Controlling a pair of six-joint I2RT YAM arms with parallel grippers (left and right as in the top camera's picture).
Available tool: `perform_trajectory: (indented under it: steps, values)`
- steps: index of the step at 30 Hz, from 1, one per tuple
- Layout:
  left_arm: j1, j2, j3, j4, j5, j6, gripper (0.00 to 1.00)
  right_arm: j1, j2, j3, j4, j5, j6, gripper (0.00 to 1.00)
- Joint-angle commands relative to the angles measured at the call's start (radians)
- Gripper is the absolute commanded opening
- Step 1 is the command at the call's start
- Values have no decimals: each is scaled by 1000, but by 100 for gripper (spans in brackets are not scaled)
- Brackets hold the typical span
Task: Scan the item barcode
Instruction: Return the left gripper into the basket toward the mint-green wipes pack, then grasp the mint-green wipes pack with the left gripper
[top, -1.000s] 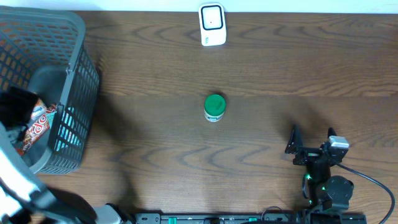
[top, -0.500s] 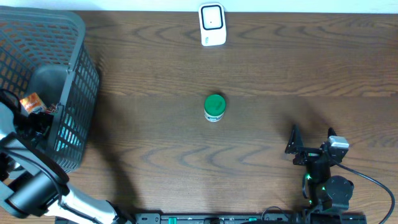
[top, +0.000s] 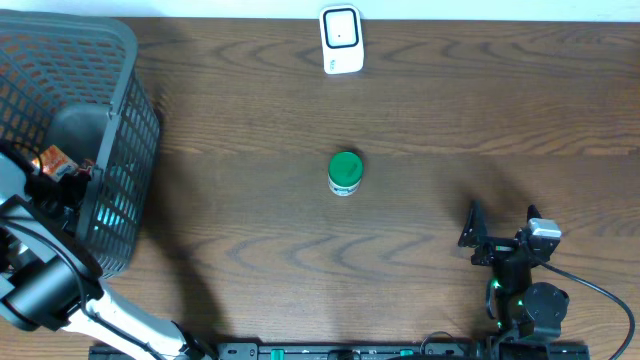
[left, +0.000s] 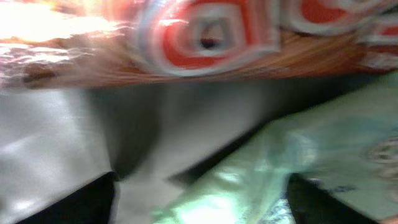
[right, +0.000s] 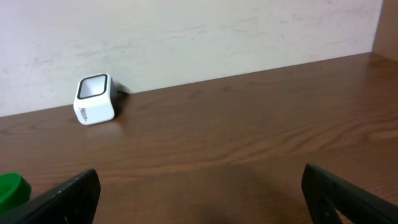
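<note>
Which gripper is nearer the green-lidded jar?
Right. The right gripper is right of the jar, toward the robot; the left gripper is farther, inside the basket.

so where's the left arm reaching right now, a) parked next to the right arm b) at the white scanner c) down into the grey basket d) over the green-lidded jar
c, the left arm bends down into the grey basket, and its wrist view is filled with packets up close, while the green-lidded jar and the white scanner sit apart from it out on the table.
</note>
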Motion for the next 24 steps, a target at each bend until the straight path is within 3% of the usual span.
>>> perform_trajectory:
  steps: [1, 3, 6, 10, 16, 24]
  values:
    - [-54, 93, -47, -12, 10, 51, 51, 9, -4, -2, -4, 2, 10, 99]
    - [-61, 93, -47, -27, 10, 52, 29, 9, -4, -2, -4, 2, 10, 99]
    - [-71, 93, -47, -47, 54, 86, 8, 9, -4, -2, -4, 2, 10, 99]
    - [-72, 91, -44, -66, 142, 100, 7, 9, -4, -2, -4, 2, 10, 99]
    - [-58, 63, 63, -151, 148, 90, 7, 9, -4, -2, -4, 2, 10, 99]
    - [-11, -114, 251, -195, 148, 22, 7, 9, -4, -2, -4, 2, 10, 99]
